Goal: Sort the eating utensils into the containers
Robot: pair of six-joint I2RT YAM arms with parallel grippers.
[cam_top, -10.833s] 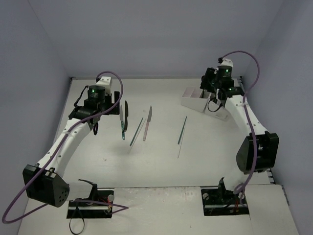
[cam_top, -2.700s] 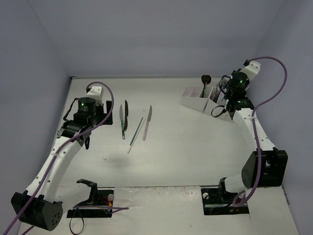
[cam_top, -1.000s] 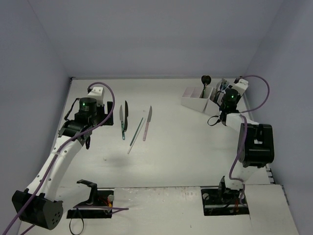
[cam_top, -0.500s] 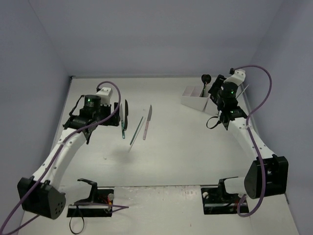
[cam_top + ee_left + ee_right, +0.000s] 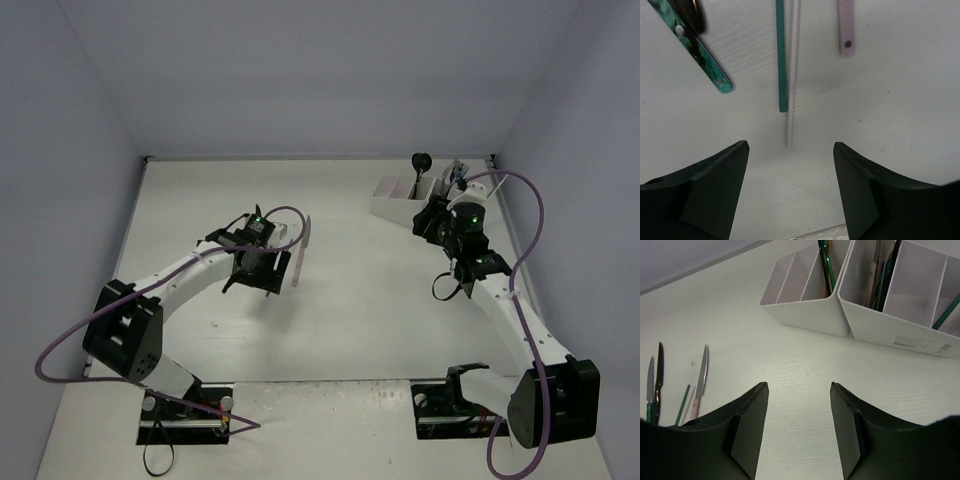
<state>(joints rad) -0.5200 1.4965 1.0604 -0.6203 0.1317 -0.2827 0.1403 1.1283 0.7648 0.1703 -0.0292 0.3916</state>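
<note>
Table: 2 sticks just beyond left hand

This is a robotics lab test cell. Plain pale lavender panels wall in a matte white table on three sides. Two white-and-black arms, the left arm and the right arm, are bolted to black base mounts at the near edge, and purple cables loop off them. The same white tabletop lies below the left gripper's jaws. Beyond the right gripper's jaws, a panel rises at the table's far edge.
</note>
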